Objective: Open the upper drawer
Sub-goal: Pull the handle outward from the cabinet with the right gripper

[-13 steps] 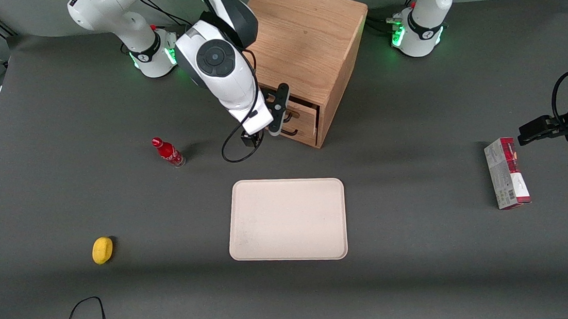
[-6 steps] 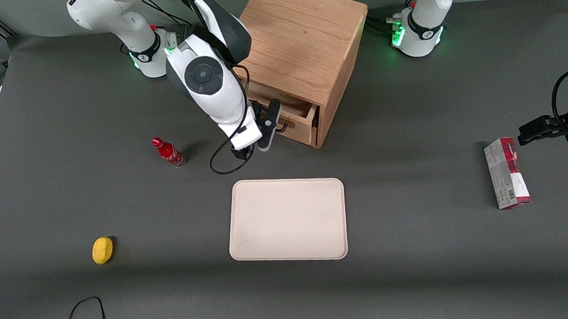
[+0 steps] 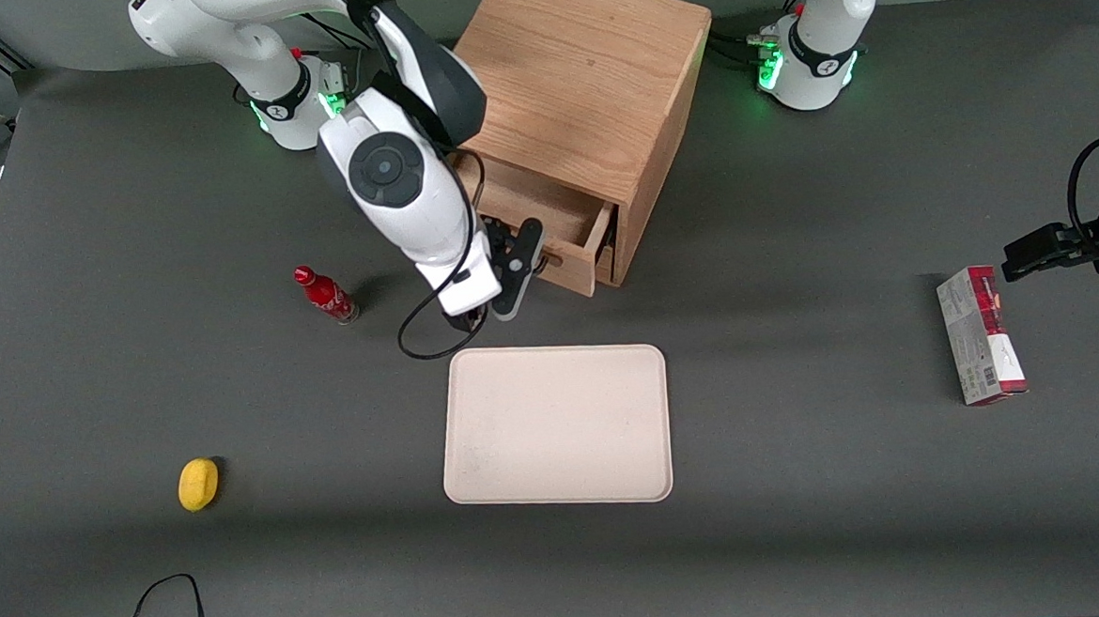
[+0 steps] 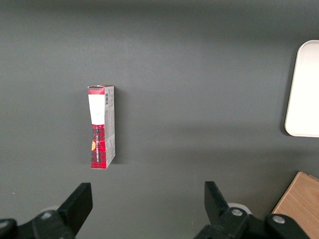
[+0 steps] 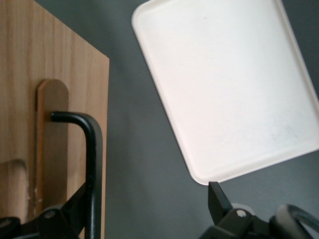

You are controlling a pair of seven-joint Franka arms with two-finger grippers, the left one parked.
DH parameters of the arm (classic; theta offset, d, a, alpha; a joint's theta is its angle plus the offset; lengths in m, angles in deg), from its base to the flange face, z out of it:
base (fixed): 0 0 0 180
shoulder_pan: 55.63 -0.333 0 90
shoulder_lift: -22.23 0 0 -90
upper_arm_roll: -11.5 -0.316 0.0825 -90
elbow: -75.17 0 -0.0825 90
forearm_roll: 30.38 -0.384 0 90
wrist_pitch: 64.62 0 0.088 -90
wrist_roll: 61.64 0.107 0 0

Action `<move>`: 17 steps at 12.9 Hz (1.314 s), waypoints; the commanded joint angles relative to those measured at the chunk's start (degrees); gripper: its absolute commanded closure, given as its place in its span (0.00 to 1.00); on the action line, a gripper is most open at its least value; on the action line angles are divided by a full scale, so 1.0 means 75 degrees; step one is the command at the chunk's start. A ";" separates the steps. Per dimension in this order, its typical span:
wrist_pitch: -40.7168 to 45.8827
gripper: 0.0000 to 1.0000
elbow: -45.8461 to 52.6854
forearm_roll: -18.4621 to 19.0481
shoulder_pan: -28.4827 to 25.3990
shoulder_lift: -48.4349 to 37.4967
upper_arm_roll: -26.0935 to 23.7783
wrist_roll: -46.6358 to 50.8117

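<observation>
The upper drawer [image 3: 544,205] of the oak cabinet [image 3: 584,72] stands pulled partway out, and its plain wooden tray body shows from above. My gripper [image 3: 521,261] is right in front of the drawer's face, at the handle. In the right wrist view the thin black wire handle [image 5: 92,164] stands off the drawer front [image 5: 30,99]. The gripper [image 5: 147,199] is open with its jaws wide apart. One finger [image 5: 75,206] sits at the handle bar, between it and the wood. The other finger [image 5: 218,201] hangs free over the table.
A cream tray [image 3: 556,426] lies on the grey table just nearer the front camera than the drawer. A small red bottle [image 3: 325,295] stands beside my arm. A yellow object [image 3: 197,483] lies toward the working arm's end, a red-and-white box [image 3: 980,335] toward the parked arm's end.
My gripper has moved toward the front camera with the handle, and the upper drawer has slid from nearly closed to partway out of the cabinet.
</observation>
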 commanded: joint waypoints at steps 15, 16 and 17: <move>0.0618 0.00 0.1775 0.0112 0.1089 0.1141 -0.0004 0.0462; 0.0607 0.00 0.1810 0.0112 0.1135 0.1187 0.0066 0.0462; 0.0607 0.00 0.1880 0.0112 0.1194 0.1246 0.0090 0.0462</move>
